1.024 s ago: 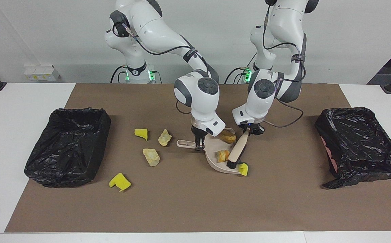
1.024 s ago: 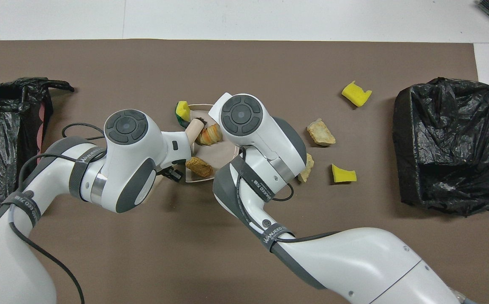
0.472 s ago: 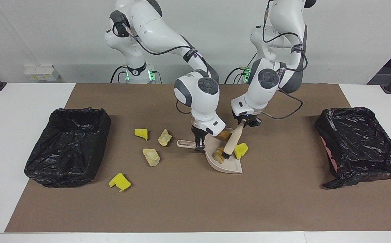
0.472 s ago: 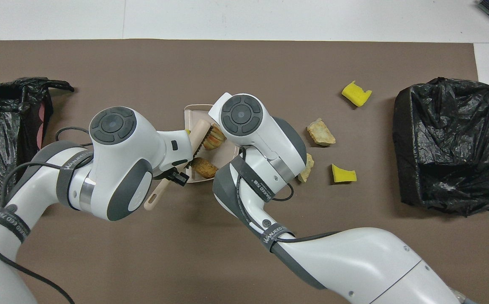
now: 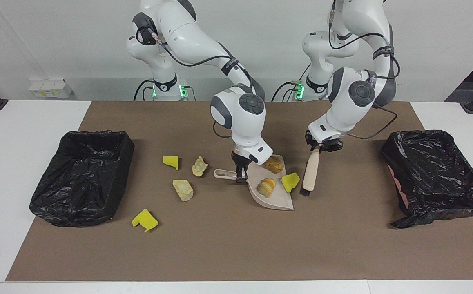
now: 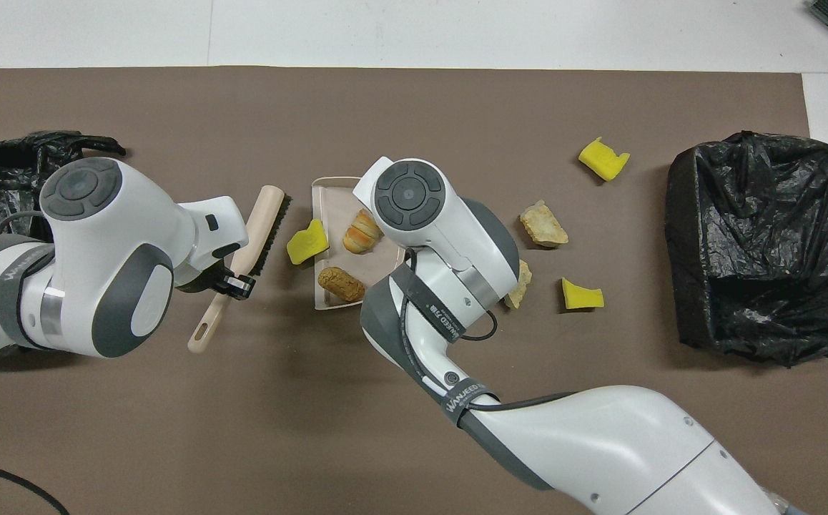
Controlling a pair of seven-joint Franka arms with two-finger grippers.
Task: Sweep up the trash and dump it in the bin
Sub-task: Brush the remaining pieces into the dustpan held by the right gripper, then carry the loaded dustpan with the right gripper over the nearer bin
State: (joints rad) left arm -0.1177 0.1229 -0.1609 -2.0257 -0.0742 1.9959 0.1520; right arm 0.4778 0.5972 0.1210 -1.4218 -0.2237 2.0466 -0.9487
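On the brown mat [image 5: 236, 245] at mid-table, the right gripper [image 5: 240, 173] is clamped on the handle of the beige dustpan [image 5: 271, 200], which rests on the mat below it. Lying in the pan just beside that gripper are an orange-brown bread-like lump [image 5: 274, 165] and a striped pale lump [image 5: 267, 187]. A yellow sponge piece [image 5: 290, 181] sits at the pan's edge, on the side toward the left arm.

Next to that piece, the left gripper [image 5: 321, 146] is closed tight on the handle of the beige brush [image 5: 309, 175], which hangs bristles down, its tip at or just above the mat.

Toward the right arm's end from the right gripper lie the remaining scraps on the mat: two pale rock-like lumps [image 5: 199, 166] [image 5: 183, 190] and two more yellow sponge pieces [image 5: 171, 161] [image 5: 145, 219]. Well apart from both grippers, a black-lined bin [image 5: 81, 175] stands at the right arm's end and another black-lined bin [image 5: 436, 175] at the left arm's end.
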